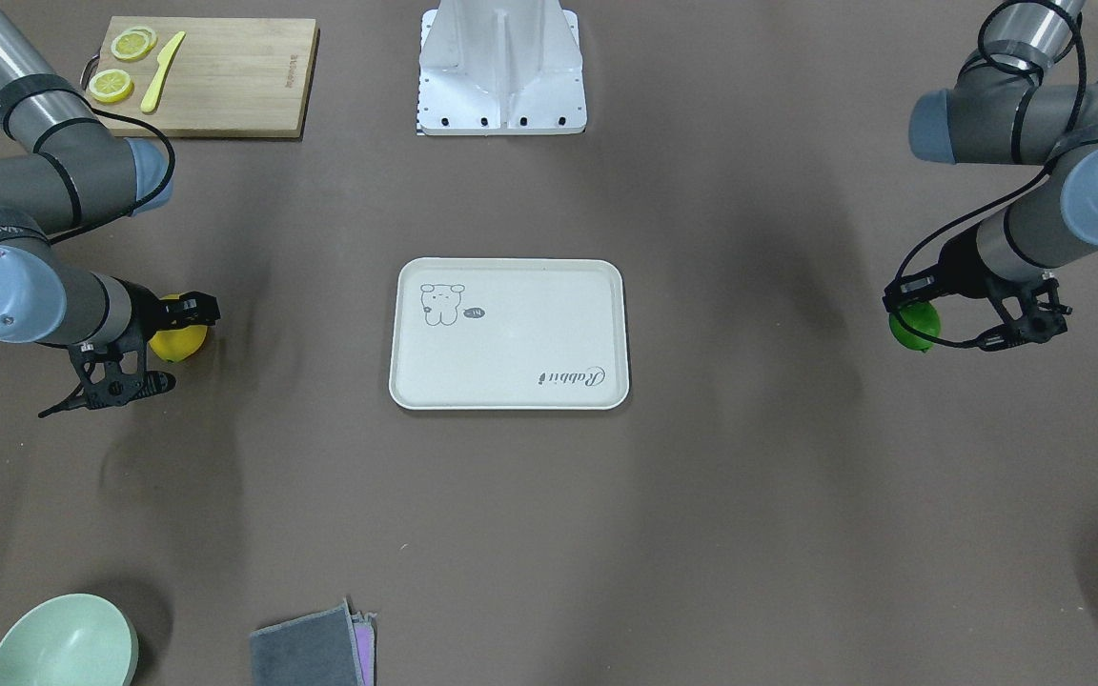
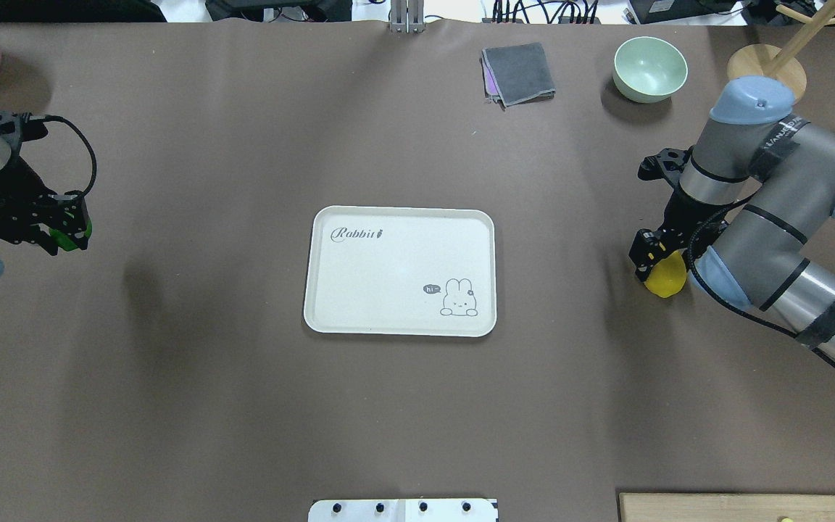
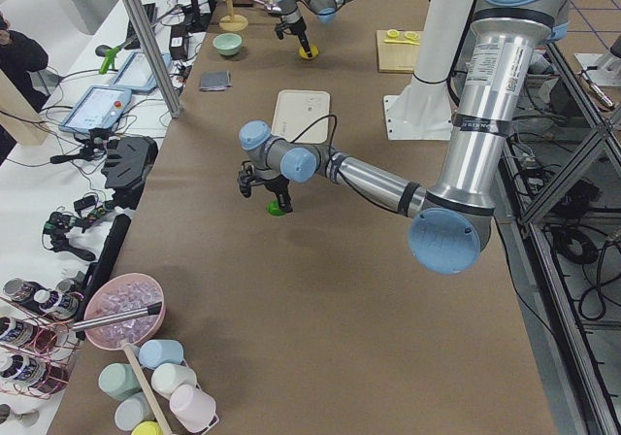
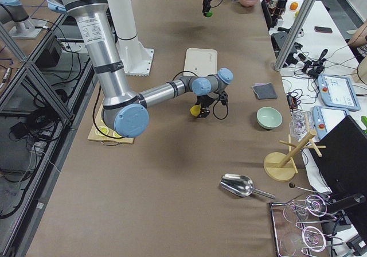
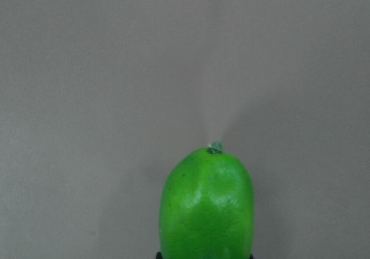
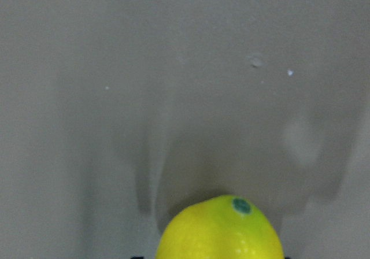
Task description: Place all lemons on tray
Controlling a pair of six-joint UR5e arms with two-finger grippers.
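The cream-white tray lies bare at the table's middle. My left gripper is shut on the green lemon, far to the tray's left in the overhead view and well above the table. My right gripper is closing on the yellow lemon, far to the tray's right in the overhead view. Each wrist view shows only the lemon's tip over brown table; the fingers are hidden there.
A wooden cutting board with lemon slices and a yellow knife sits by the robot's base. A green bowl and a grey cloth lie at the far edge.
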